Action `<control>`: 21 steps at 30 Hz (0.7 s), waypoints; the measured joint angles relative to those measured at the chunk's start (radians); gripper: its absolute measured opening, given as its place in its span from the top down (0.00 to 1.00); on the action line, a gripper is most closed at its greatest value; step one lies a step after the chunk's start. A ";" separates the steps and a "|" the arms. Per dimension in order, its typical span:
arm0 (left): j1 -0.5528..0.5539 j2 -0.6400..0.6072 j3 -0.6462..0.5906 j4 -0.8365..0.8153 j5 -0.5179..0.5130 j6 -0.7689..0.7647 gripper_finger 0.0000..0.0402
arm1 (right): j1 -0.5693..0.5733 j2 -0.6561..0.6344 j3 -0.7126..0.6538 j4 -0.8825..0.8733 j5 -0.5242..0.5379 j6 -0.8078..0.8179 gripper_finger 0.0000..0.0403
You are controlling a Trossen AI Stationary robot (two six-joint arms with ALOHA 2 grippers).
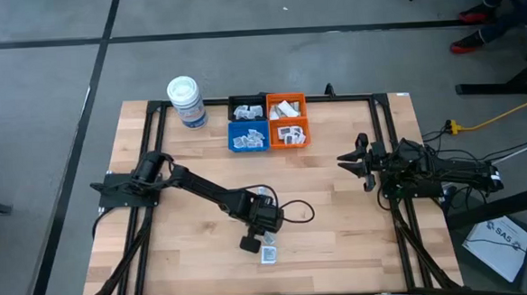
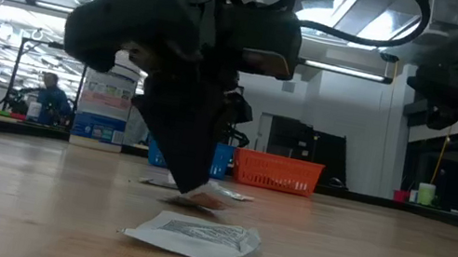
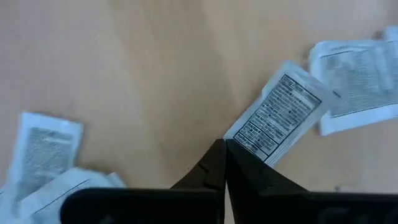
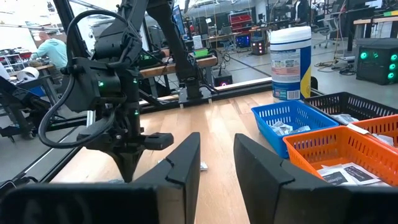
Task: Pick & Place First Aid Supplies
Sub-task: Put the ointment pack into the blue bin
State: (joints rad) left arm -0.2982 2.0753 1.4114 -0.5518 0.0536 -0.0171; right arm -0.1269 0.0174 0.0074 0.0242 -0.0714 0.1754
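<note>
High view, with the bins (image 1: pixel 269 123) as landmark: a white tub (image 1: pixel 186 102) stands just left of them. Toward the near edge of the table (image 1: pixel 340 234), well away from the bins, the left gripper (image 1: pixel 253 245) points down with fingers pressed together on a corner of a sachet (image 3: pixel 281 111), probably to lift it. More sachets (image 1: pixel 269 254) lie around it. To the right, the right gripper (image 1: pixel 359 163) waits, fingers apart.
</note>
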 joint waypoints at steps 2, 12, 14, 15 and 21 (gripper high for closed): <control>0.000 -0.004 -0.002 0.004 0.043 -0.005 1.00 | 0.000 0.000 0.000 0.000 0.000 0.000 0.75; -0.001 -0.074 -0.002 0.004 0.117 -0.025 1.00 | 0.000 0.000 0.000 0.000 0.000 0.000 0.75; -0.001 -0.090 -0.002 0.002 0.135 -0.025 1.00 | 0.000 0.000 0.000 0.000 0.000 0.000 0.75; 0.001 -0.098 -0.001 0.004 0.150 -0.025 1.00 | 0.000 0.000 0.000 0.000 0.000 0.000 0.75; 0.014 -0.145 0.000 0.002 0.159 -0.066 1.00 | 0.000 0.000 0.000 0.000 0.000 0.000 0.75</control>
State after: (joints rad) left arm -0.2843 1.9300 1.4109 -0.5495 0.2131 -0.0831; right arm -0.1272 0.0177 0.0074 0.0243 -0.0712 0.1757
